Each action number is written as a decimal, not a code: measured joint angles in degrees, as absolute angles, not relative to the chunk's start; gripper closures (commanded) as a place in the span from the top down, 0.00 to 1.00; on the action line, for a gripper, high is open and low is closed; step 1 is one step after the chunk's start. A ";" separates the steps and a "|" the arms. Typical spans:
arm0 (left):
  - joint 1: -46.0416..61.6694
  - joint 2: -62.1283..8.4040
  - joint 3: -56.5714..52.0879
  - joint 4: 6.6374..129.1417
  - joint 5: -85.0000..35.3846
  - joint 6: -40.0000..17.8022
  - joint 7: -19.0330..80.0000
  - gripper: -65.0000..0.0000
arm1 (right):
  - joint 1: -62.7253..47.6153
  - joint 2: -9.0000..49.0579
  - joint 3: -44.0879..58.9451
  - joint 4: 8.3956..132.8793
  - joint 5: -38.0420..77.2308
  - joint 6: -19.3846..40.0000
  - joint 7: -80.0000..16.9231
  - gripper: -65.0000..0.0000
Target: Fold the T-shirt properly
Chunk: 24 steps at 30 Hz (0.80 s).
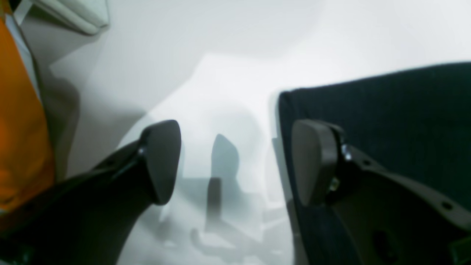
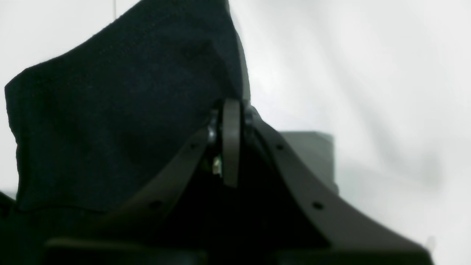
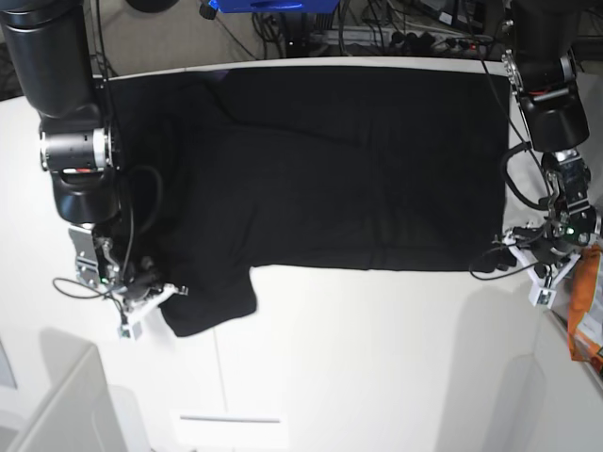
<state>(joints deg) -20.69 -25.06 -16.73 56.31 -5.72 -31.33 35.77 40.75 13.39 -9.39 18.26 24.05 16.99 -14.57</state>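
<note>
A white worktop (image 3: 377, 358) fills the view; an orange packet (image 3: 586, 306) lies at its edge, cables (image 3: 377, 33) behind.

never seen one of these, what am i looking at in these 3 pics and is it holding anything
It is a robot with two arms working over a white table. The base picture looks down from above; the other two come from cameras mounted on each wrist, looking along the jaws. A large black T-shirt lies spread flat on the table. The right gripper, on the left of the overhead picture, has its jaws shut on the sleeve of the T-shirt. The left gripper has its jaws open at the T-shirt's corner, holding nothing. An orange packet sits at the table's edge.
</note>
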 measured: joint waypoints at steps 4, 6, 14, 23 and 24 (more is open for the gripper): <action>-23.38 -23.77 -16.73 52.27 -5.63 -30.92 35.59 0.71 | 40.75 13.34 -9.39 18.26 24.05 16.99 -14.59 0.00; -24.01 -22.85 -16.73 51.16 -5.54 -30.92 35.59 0.71 | 40.75 13.32 -9.39 18.26 24.05 16.99 -14.59 0.00; -28.42 -21.15 -8.82 43.94 -6.11 -30.48 34.89 0.69 | 40.75 13.30 -9.39 18.26 24.08 16.99 -14.63 0.00; -28.67 -20.97 -8.91 43.42 -6.09 -30.46 34.70 0.69 | 40.75 13.43 -9.39 18.26 24.05 17.15 -14.59 0.00; -28.56 -20.97 -8.91 43.42 -6.13 -30.46 34.65 0.69 | 40.75 13.45 -9.39 18.26 24.05 17.15 -14.59 0.00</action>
<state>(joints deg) -28.56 -20.97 -8.91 43.42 -6.13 -30.46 34.65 40.75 13.45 -9.39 18.26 24.05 17.15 -14.59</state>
